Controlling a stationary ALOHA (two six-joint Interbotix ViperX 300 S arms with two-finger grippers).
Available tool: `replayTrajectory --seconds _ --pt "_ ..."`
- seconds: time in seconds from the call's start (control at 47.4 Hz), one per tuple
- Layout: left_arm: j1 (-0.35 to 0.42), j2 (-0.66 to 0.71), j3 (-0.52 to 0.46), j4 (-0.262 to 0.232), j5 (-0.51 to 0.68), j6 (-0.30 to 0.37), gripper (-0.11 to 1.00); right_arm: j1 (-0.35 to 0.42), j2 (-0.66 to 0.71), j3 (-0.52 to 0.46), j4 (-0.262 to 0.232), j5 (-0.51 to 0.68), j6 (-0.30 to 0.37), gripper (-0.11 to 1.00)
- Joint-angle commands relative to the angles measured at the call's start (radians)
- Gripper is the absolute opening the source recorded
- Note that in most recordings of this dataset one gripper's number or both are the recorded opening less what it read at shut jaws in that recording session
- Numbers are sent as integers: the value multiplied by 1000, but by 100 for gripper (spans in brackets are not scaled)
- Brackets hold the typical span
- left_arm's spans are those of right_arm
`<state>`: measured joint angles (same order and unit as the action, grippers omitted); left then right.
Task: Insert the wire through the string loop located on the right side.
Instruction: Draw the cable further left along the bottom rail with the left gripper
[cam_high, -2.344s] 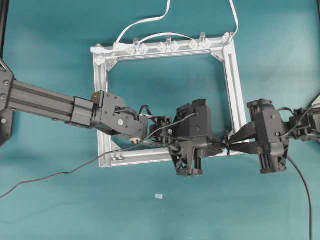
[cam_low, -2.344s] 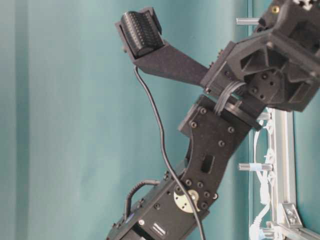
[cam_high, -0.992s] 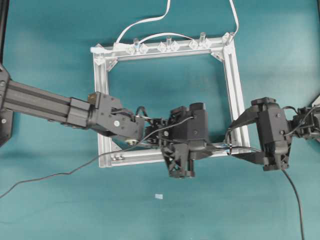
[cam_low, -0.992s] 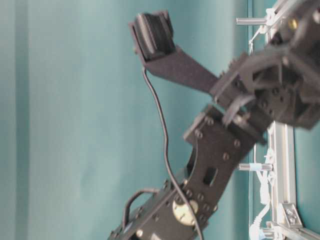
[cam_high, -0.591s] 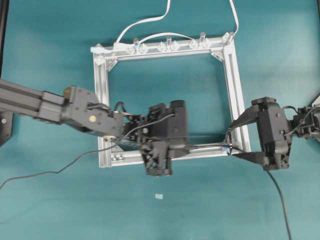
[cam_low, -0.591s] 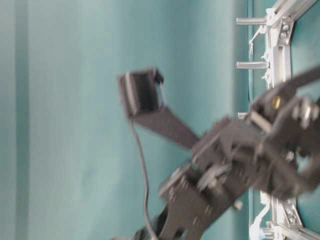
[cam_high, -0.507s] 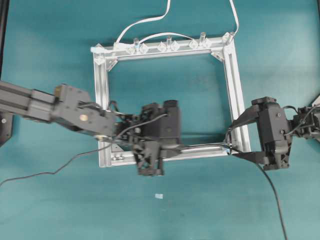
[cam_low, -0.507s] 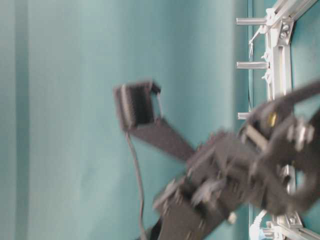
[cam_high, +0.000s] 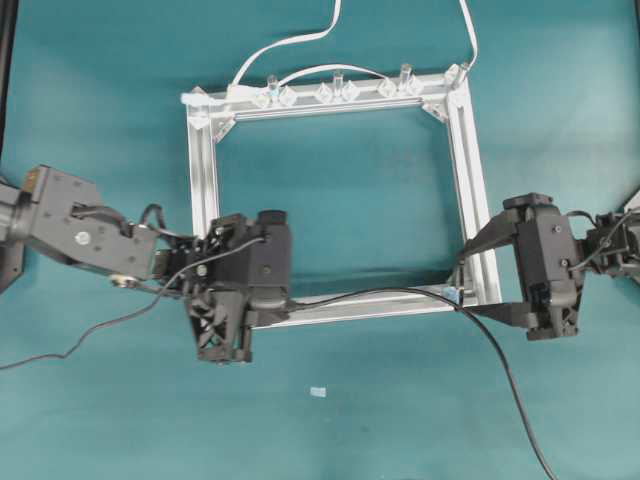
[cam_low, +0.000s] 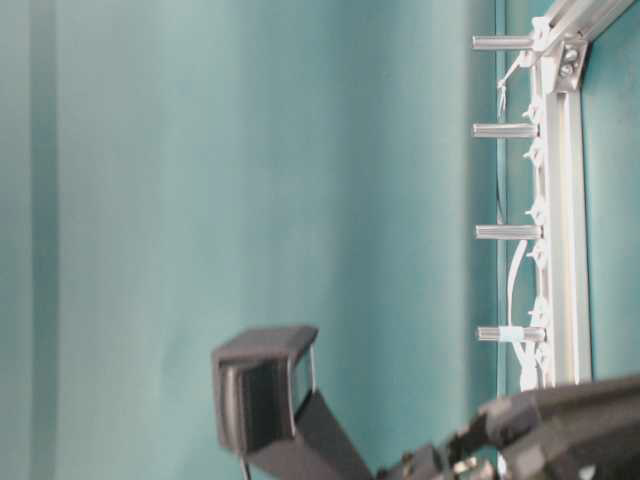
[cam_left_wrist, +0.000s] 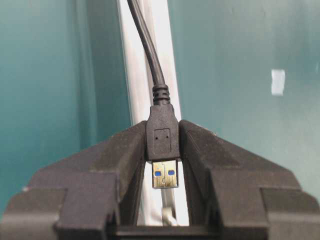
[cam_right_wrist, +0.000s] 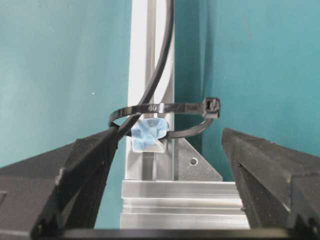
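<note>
Left gripper (cam_high: 262, 300) pulled back left along the frame's (cam_high: 205, 190) near rail, jaws clamped on the wire's (cam_high: 400, 293) plug. Wire now runs through the string loop (cam_right_wrist: 162, 120). Right gripper (cam_right_wrist: 167, 165) jaws wide, empty, straddling the loop over teal desk (cam_high: 110, 60).

Between the left gripper (cam_left_wrist: 162, 175) fingers, a matt black plastic plug (cam_left_wrist: 162, 142) with a shiny metal tip is seen. Ahead of the right gripper (cam_right_wrist: 165, 165), smooth black string loop (cam_right_wrist: 165, 107), brushed aluminium frame (cam_right_wrist: 150, 50), matt teal cloth (cam_right_wrist: 60, 60).
</note>
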<state>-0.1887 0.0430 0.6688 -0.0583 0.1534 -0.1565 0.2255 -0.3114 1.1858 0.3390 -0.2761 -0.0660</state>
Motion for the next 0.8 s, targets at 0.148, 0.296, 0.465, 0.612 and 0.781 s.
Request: replayTrajectory --seconds 0.148,0.296,0.465,0.612,0.781 --pt "-20 -112 86 3 8 -49 21 3 2 -8 -3 -9 2 94" --pt "-34 -170 150 3 17 -89 21 3 18 -11 -2 -9 2 94" --pt "-44 -222 193 3 41 -137 21 3 29 -15 -3 -12 2 94" --pt "-58 -268 232 3 112 -137 21 3 29 -17 -3 -26 2 94" --pt "-74 -316 278 3 149 -140 21 3 29 -18 -3 -29 0 94"
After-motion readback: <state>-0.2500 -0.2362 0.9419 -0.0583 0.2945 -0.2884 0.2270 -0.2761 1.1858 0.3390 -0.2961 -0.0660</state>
